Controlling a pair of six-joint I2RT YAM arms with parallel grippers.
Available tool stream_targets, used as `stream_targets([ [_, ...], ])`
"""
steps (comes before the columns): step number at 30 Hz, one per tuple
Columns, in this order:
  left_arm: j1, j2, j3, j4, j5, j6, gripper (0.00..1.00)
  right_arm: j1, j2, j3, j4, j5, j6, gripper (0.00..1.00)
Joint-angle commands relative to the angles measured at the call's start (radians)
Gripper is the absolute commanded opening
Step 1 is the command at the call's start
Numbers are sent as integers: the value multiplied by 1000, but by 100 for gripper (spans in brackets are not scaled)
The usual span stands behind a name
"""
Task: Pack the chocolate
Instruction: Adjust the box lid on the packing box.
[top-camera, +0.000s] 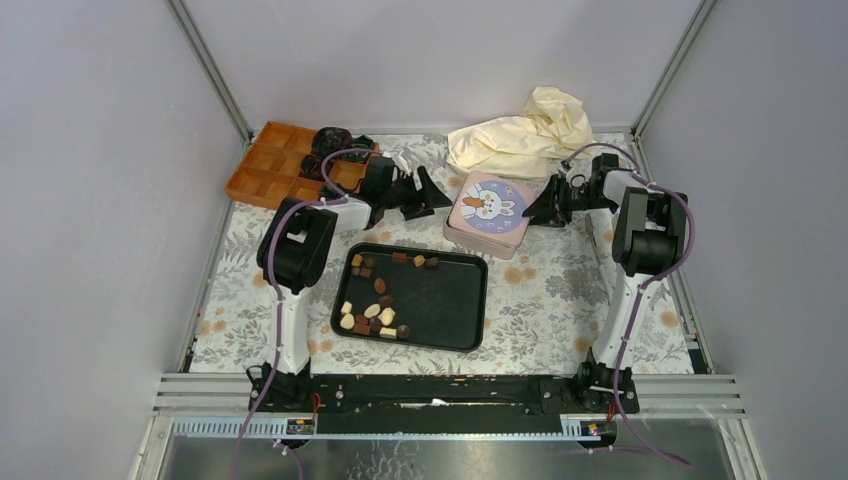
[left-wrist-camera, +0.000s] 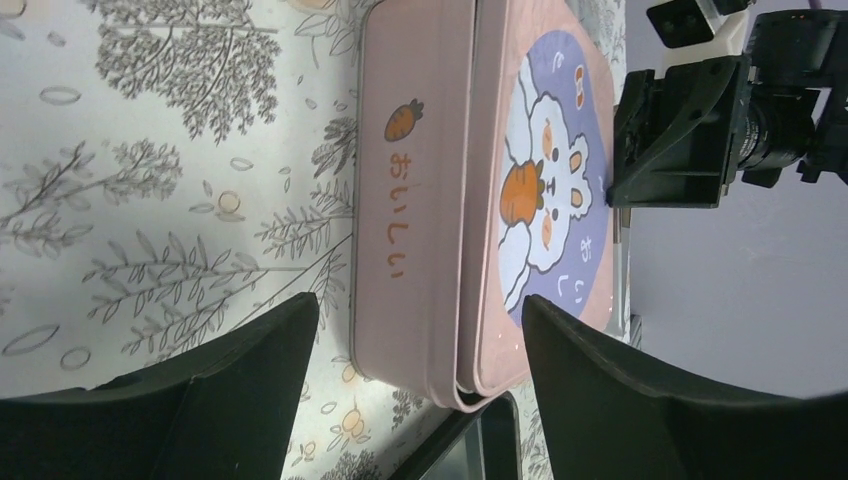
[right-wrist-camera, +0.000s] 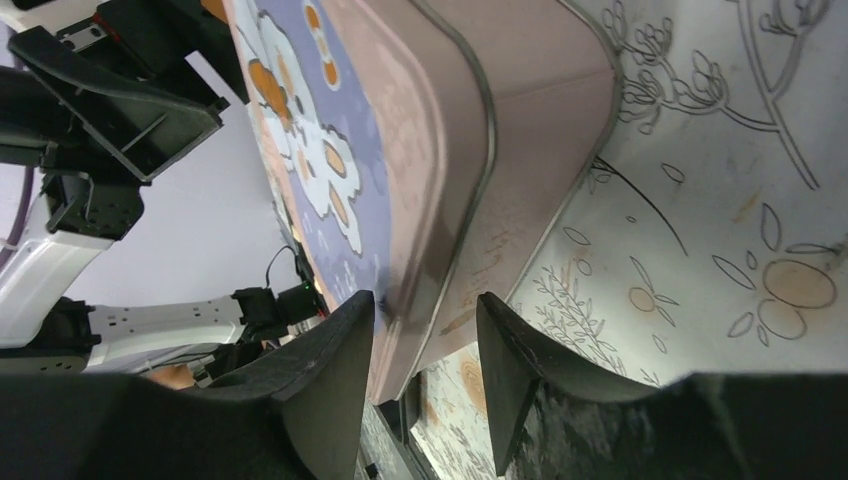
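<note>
The chocolate (top-camera: 378, 305) lies strewn over the left half of the black tray (top-camera: 450, 300), the scatter running near to far; each piece's own heading is too small to tell. The left gripper (left-wrist-camera: 420, 305) and right gripper (right-wrist-camera: 425, 300) both gape, released, on either side of the rabbit tin (top-camera: 487, 210).

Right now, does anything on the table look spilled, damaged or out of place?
Nothing looks spilled or damaged. Only two things are untidy: a crumpled cream cloth is heaped beyond the pink rabbit tin, and crumpled black paper cups lie over the orange divided tray.
</note>
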Motion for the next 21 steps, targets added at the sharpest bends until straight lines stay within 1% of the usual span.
stream_targets([
  [1,-13,48,70,7,40,18,82,-2,1,11,44,-101,34,48],
  [6,-27,89,110,-19,43,19,79,-4,-34,-14,83,-169,56,45],
  [10,-28,96,116,-22,42,20,77,-11,-81,-47,135,-208,107,42],
  [16,-30,103,131,-13,54,12,76,-11,-132,-73,176,-223,157,39],
  [21,-30,102,131,1,67,9,76,-11,-150,-88,185,-224,170,39],
])
